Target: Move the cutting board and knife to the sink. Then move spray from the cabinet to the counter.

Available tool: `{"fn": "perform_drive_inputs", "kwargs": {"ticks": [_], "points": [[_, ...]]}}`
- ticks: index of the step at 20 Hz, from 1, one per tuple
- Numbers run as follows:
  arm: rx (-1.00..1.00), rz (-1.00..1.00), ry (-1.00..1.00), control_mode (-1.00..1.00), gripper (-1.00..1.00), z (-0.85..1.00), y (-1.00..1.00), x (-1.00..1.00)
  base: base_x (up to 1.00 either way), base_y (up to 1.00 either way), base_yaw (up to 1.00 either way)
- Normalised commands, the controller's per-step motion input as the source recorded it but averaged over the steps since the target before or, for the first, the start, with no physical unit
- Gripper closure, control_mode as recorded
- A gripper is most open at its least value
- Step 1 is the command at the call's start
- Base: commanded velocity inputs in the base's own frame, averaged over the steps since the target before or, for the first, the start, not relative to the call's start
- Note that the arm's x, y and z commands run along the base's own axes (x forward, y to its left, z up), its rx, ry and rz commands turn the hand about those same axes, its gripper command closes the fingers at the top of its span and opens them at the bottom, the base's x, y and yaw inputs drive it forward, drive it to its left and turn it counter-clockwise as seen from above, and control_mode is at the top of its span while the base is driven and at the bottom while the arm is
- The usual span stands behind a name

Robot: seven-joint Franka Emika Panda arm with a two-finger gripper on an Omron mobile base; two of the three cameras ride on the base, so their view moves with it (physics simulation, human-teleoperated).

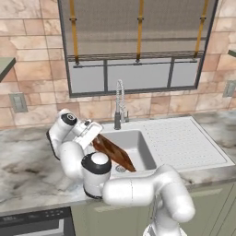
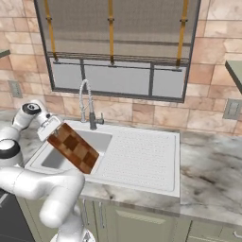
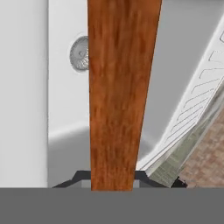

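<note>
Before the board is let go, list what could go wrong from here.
1. The gripper is shut on one end of the board, which hangs tilted over the sink; released from this height it would probably drop and bang the basin.
2. The board looks long for the basin, so it may end up propped on the rim rather than lying flat.
3. The faucet stands close behind the hand; swinging back could clip it.
</note>
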Motion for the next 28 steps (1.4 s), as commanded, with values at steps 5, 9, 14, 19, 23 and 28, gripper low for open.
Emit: {"fn": "perform_drive_inputs", "kwargs": {"ticks": [5, 9, 14, 19, 23, 28], "points": [[0.0, -0.13, 0.07, -1.0, -1.0, -0.47, -0.44, -0.26, 0.0, 0.0, 0.0], [0.0, -0.11, 0.03, -1.0, -1.0, -0.14, -0.29, -0.32, 0.0, 0.0, 0.0], [0.1, -0.02, -0.06, -1.0, -1.0, 0.01, -0.13, -0.52, 0.0, 0.0, 0.0], [0.12, 0.0, -0.18, -1.0, -1.0, 0.21, 0.0, -0.38, 0.0, 0.0, 0.0], [0.16, 0.0, -0.2, -1.0, -1.0, 0.55, 0.01, -0.4, 0.0, 0.0, 0.0], [0.2, 0.0, -0.24, -1.0, -1.0, 0.73, 0.0, -0.54, 0.0, 0.0, 0.0]]}}
